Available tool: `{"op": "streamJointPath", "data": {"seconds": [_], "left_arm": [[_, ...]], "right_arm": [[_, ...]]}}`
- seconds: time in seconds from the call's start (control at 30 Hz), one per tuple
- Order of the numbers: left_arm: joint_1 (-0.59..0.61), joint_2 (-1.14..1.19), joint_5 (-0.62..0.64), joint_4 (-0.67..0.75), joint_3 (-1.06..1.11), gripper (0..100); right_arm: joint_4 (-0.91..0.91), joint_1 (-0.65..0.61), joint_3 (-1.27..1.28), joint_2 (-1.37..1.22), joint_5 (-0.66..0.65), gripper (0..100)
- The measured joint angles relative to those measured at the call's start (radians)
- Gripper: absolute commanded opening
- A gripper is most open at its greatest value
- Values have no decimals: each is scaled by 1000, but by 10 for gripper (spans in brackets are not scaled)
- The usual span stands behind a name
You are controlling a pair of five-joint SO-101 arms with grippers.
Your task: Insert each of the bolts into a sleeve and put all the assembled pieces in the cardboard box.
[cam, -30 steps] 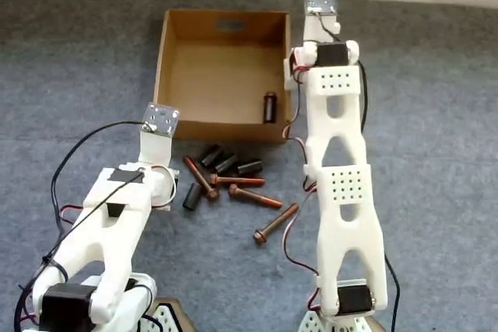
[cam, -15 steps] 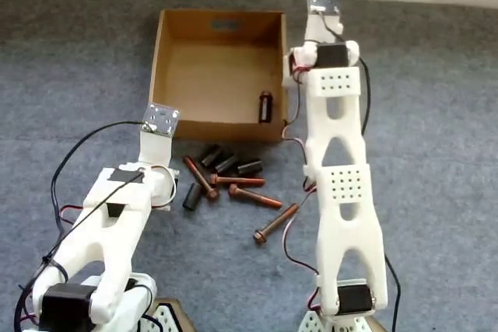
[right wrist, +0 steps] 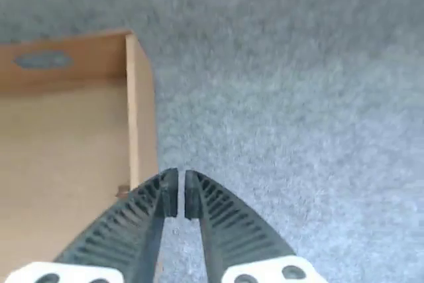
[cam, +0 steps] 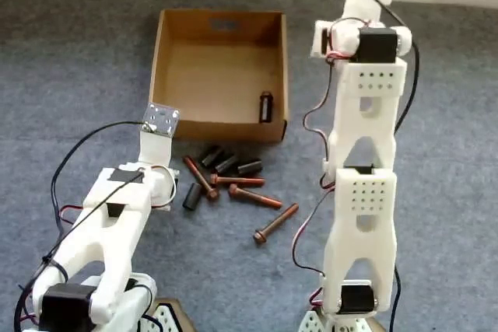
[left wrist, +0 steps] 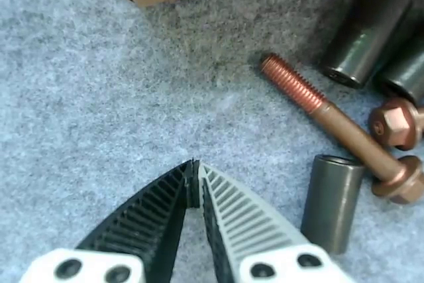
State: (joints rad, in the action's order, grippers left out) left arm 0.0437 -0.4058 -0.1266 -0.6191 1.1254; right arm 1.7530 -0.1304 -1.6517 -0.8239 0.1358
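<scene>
Jaws of the left gripper [left wrist: 194, 187] are clenched tip to tip on nothing. They hang low over the grey counter [cam: 93, 52], near the front wall of the cardboard box [cam: 226, 130] and just beside the pile of loose parts. The right gripper [right wrist: 180, 197] has its jaws drawn almost together, with only a sliver of a gap and nothing between them. It sits above the counter just outside the box's right wall.

By my reading, the task is barely begun. One assembled piece [cam: 267, 106] stands in the box against the right wall. It looks like a dark sleeve with a bolt in it, though it is too small to be certain.

Everything else is outside the box, in front of its front wall:
- Four copper-coloured bolts [cam: 236, 180] lie scattered on the counter, one [cam: 275, 223] a little apart from the others, closer to the arm bases.
- Four dark sleeves [cam: 226, 163] lie with them, three clustered near the box and one [cam: 190, 197] just beside the left arm.

None of these bolts sits in a sleeve. So four pairings remain, and each finished pair must then go into the box.
</scene>
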Motion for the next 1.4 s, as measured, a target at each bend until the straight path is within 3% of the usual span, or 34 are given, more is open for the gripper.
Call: {"op": "streamJointPath", "data": {"seconds": [0.17,0.27,0.53,0.73,0.97,1.4], "left_arm": [[0,0,0,2,0,11],[0,0,0,2,0,11],[0,0,0,2,0,11],[0,0,0,2,0,11],[0,0,0,2,0,11],[-2,0,0,2,0,11]], "right_arm": [[0,0,17,153,0,35],[0,-18,163,308,0,35],[-21,-175,896,709,-57,35],[-281,-259,1464,891,-199,36],[-531,-391,1995,1082,-382,180],[-740,-496,2119,891,-597,187]]}}
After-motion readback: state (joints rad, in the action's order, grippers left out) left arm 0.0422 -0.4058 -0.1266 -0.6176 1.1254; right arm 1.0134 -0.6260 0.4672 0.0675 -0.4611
